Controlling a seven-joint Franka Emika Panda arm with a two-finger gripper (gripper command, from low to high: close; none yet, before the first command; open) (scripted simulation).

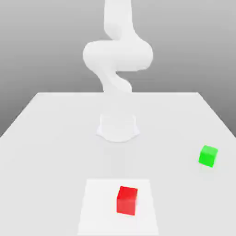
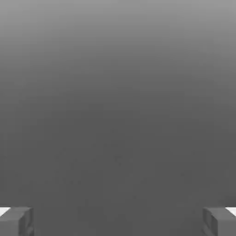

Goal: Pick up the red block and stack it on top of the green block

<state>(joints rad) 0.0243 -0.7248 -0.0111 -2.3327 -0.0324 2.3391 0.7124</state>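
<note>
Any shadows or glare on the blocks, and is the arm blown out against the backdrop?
Exterior view: flat, even light; the red block and green block cast only faint shadows, no glare. The white arm is pale, nearly merging with the table. Hand view: smooth grey gradient, with the gripper's fingers set wide apart.

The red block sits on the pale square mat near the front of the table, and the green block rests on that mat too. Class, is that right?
Not quite. In the exterior view the red block is on the mat, but the green block rests on the bare table, off toward that view's right.
</note>
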